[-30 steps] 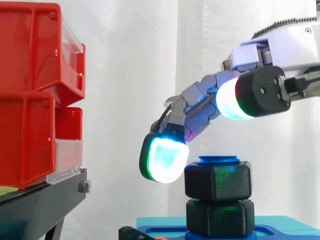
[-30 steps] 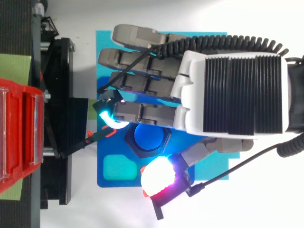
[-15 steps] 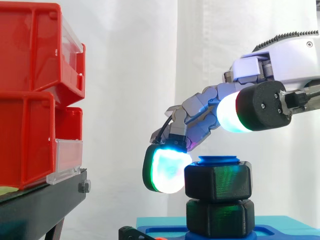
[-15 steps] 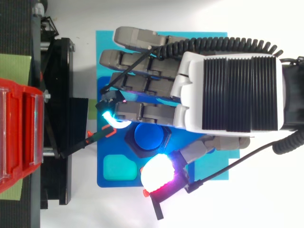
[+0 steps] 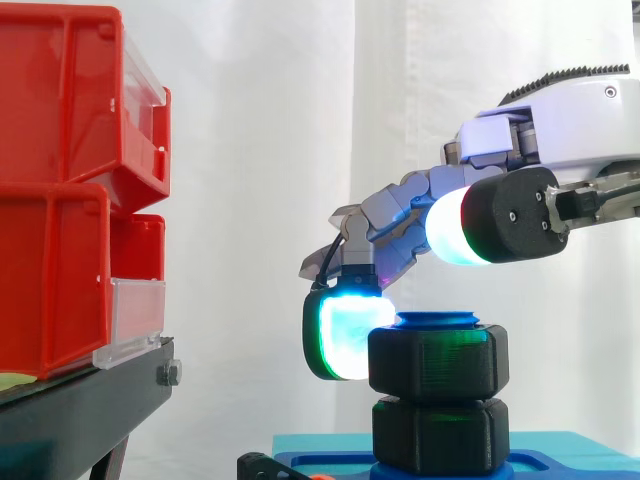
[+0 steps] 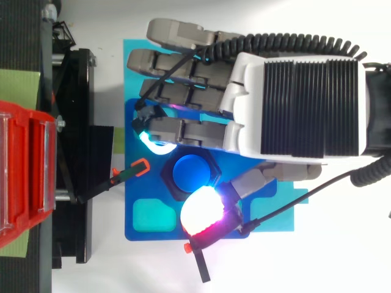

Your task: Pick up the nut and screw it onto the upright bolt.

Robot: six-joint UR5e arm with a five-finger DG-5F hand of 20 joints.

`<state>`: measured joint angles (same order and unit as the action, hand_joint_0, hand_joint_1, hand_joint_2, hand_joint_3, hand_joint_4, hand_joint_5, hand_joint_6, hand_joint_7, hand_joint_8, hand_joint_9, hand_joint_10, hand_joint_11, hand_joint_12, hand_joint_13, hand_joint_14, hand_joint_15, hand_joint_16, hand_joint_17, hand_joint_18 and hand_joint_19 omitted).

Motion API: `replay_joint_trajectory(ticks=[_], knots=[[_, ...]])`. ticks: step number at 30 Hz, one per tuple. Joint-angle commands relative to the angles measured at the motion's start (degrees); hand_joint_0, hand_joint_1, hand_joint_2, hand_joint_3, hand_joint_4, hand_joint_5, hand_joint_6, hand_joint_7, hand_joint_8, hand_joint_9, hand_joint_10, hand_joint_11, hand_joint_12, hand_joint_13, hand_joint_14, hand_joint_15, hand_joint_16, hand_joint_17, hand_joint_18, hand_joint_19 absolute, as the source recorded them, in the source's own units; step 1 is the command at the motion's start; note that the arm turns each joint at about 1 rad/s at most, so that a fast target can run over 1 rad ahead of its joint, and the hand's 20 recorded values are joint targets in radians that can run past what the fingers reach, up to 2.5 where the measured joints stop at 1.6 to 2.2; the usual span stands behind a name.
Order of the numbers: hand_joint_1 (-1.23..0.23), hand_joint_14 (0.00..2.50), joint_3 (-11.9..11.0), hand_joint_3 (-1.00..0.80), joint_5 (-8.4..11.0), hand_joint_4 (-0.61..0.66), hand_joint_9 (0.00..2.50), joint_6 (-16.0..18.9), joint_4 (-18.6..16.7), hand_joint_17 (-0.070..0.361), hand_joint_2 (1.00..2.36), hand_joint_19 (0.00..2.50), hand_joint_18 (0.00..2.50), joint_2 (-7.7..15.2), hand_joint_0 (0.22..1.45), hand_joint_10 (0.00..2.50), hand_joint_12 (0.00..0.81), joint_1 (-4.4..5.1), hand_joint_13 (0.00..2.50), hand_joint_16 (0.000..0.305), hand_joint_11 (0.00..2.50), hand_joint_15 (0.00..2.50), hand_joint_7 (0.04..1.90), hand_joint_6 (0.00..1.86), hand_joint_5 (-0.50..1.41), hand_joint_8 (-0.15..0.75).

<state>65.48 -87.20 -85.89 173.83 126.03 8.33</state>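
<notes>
A black hex nut (image 5: pixel 435 360) sits at the top of the upright blue bolt (image 6: pixel 190 173), above a second black nut (image 5: pixel 440 435) on the blue base plate (image 6: pixel 149 215). My hand (image 6: pixel 299 104) reaches in from the right, over the bolt. One bent finger's cyan pad (image 5: pixel 348 335) touches the upper nut's left side. The thumb's white-red pad (image 6: pixel 204 213) hangs beside and above the nut's near edge, apart from it. The other fingers (image 6: pixel 177 67) stretch out over the plate's far half and hold nothing.
Red bins (image 5: pixel 70 190) stand stacked on the black stand (image 5: pixel 90 410) at the left. A thin black rod with an orange tip (image 6: pixel 128 173) points from the stand toward the bolt. The plate has a teal recess (image 6: pixel 153 213) near its front corner.
The bent finger has swung right, from clear of the nut to touching its left side. The thumb and palm have shifted slightly toward the bolt.
</notes>
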Motion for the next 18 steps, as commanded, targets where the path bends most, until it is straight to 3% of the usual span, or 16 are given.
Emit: replay_joint_trajectory(ticks=[1,18], knots=[[-0.12,0.00,0.00,-0.50,-0.07,0.25,0.48,-0.07,0.19,0.091,1.00,0.00,0.00,0.01,0.47,0.00,0.326,-0.15,0.17,0.041,0.00,0.00,1.06,0.50,-0.08,0.259],[-0.16,0.00,0.00,-0.50,-0.42,0.20,0.64,0.02,0.19,0.082,1.00,0.00,0.00,-0.08,0.49,0.00,0.303,-1.38,0.30,0.037,0.00,0.00,1.33,0.50,-0.02,0.273]])
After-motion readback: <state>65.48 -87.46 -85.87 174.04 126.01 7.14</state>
